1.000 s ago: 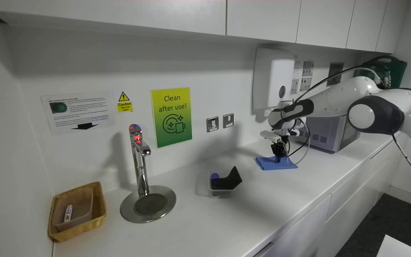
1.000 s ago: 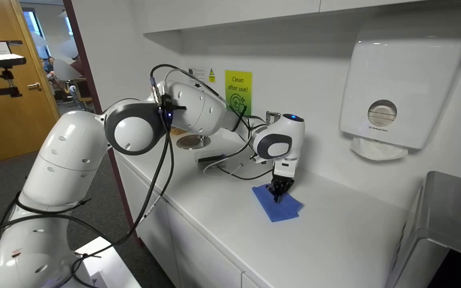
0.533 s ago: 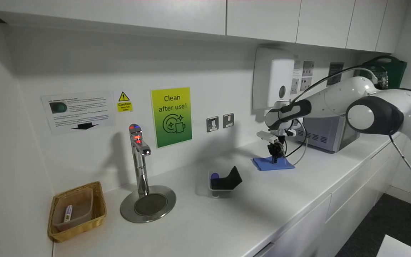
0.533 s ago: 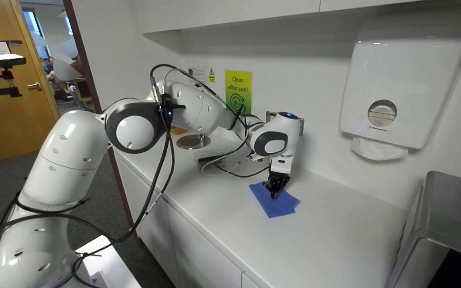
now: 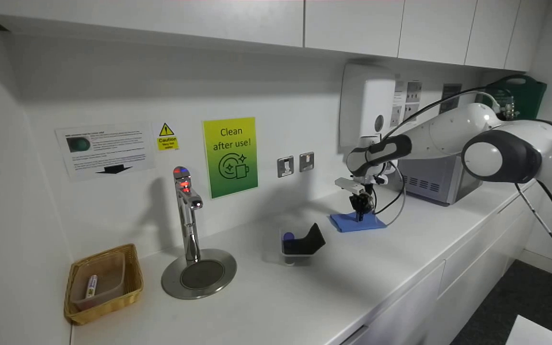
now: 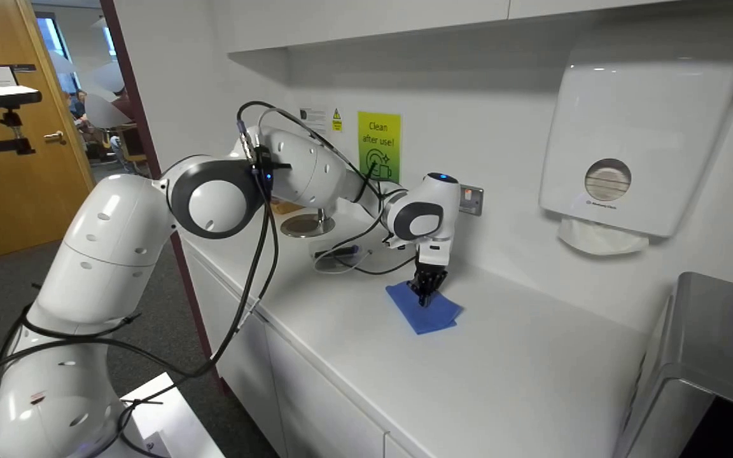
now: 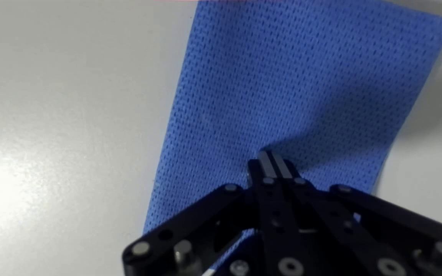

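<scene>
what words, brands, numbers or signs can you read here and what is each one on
"Clean after use!": green poster
"!": warning triangle
"Caution": yellow label below it; smaller words blurred
White notice: too small to read, apart from a black arrow
Brand on wall dispenser: too small
Dark wall sheet: blurred
Blue cloth: no lettering shows

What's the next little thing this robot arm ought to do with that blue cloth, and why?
Probably slide the blue cloth slightly further along the counter toward the tap, keeping it pressed down. The gripper looks shut, its fingertips together on top of the cloth, and over the last second both have moved that way.
</scene>
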### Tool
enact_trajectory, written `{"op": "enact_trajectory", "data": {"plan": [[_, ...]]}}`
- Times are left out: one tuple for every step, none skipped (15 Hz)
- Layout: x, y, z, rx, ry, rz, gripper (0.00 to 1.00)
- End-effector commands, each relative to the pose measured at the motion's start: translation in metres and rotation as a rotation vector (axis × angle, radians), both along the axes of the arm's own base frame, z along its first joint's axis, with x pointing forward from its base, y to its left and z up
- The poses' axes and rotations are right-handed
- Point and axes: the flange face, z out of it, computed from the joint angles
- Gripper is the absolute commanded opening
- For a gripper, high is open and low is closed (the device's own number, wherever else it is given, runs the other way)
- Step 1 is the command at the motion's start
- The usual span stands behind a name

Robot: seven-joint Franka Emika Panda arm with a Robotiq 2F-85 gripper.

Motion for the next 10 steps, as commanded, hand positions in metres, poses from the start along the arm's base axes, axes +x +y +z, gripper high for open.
{"op": "enact_trajectory", "data": {"plan": [[0.008,0.014,0.007,-0.01,0.002,0.044,0.0],[0.011,0.02,0.006,-0.009,0.001,0.054,0.0],[0.012,0.026,0.005,-0.009,0.002,0.064,0.0],[0.014,0.032,0.005,-0.01,0.001,0.073,0.0],[0.016,0.038,0.005,-0.011,0.001,0.084,0.0],[0.018,0.044,0.005,-0.013,0.001,0.093,0.0],[0.02,0.05,0.005,-0.013,0.0,0.104,0.0],[0.022,0.056,0.005,-0.013,-0.001,0.113,0.0],[0.024,0.063,0.005,-0.013,-0.002,0.124,0.0],[0.026,0.069,0.006,-0.012,-0.005,0.134,0.0]]}}
